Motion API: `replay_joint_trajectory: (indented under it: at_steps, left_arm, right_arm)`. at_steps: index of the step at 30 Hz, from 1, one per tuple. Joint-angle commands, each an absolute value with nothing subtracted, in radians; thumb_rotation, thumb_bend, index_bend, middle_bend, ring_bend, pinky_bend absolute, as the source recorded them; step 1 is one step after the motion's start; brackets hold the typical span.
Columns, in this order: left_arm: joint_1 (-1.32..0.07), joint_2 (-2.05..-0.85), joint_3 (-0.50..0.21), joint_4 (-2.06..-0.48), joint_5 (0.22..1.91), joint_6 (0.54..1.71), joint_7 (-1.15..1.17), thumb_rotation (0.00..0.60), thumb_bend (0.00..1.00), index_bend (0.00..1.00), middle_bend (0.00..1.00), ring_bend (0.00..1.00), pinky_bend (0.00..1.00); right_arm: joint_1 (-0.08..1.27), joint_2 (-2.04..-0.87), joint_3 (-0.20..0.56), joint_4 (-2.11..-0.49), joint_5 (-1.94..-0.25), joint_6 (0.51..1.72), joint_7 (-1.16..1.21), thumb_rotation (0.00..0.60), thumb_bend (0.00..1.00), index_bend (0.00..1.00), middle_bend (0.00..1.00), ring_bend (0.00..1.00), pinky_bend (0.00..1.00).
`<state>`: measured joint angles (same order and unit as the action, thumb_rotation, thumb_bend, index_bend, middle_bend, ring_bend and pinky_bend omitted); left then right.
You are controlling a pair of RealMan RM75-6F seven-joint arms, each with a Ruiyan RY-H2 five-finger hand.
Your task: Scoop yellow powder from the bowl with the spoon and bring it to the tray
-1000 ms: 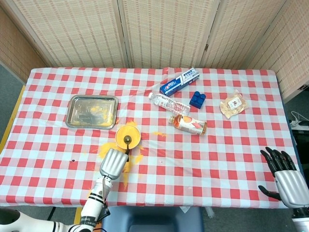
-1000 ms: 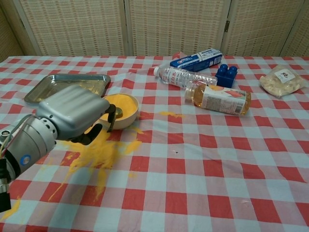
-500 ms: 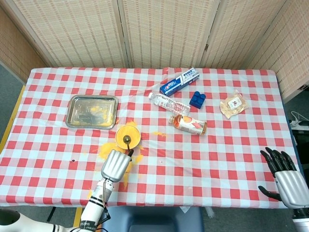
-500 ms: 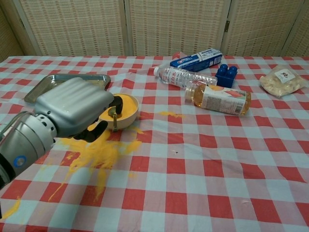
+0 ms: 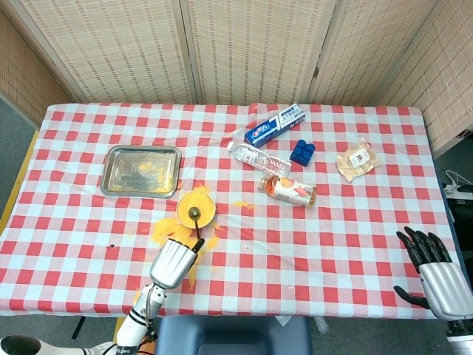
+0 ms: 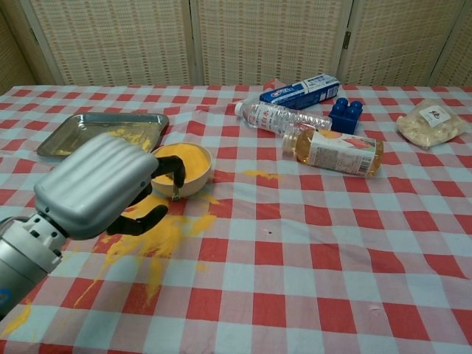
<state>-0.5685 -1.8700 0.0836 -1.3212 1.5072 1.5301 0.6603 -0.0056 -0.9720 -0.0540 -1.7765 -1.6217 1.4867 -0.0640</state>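
Note:
A white bowl (image 5: pixel 179 211) (image 6: pixel 196 182) of yellow powder stands just right of the metal tray (image 5: pixel 106 174) (image 6: pixel 60 146), which has powder smears in it. The spoon (image 5: pixel 194 216) (image 6: pixel 177 192) has its head in the bowl and its handle pointing toward me. My left hand (image 5: pixel 174 262) (image 6: pixel 94 186) is just in front of the bowl, and its fingertips pinch the spoon's handle. Open and holding nothing, my right hand (image 5: pixel 434 272) hovers off the table's near right corner, seen in the head view only.
Spilled yellow powder (image 5: pixel 158 231) (image 6: pixel 153 237) covers the cloth in front of the bowl. Right of it lie a juice bottle (image 5: pixel 290 190), a water bottle (image 5: pixel 257 157), a toothpaste box (image 5: pixel 275 123), a blue block (image 5: pixel 302 151) and a snack bag (image 5: pixel 357 160).
My left hand has drawn back toward me and now fills more of the chest view. The spoon's head stays in the bowl. The right hand has barely shifted.

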Motion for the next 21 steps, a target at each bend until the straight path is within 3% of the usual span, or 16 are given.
replay_joint_trajectory:
  at_steps: [1,12,21]
  left_arm:
    - [-0.537,-1.941,0.069,-1.186,1.571,1.547,0.502,0.600,0.38,0.41,1.00,1.00,1.00]
    - [-0.507,-2.119,-0.005,-0.875,1.640,1.649,0.396,0.600,0.38,0.48,1.00,1.00,1.00]
    - [-0.500,-2.213,-0.011,-0.677,1.663,1.659,0.338,0.600,0.38,0.48,1.00,1.00,1.00]
  right_arm:
    - [-0.007,-0.971,-0.054,-1.776,-1.621,1.487,-0.062,0.600,0.07,0.00,0.00,0.00,0.00]
    - [-0.007,-0.970,-0.056,-1.785,-1.614,1.478,-0.079,0.600,0.07,0.00,0.00,0.00,0.00]
    - [-0.010,-0.965,-0.053,-1.785,-1.616,1.486,-0.069,0.600,0.07,0.00,0.00,0.00,0.00]
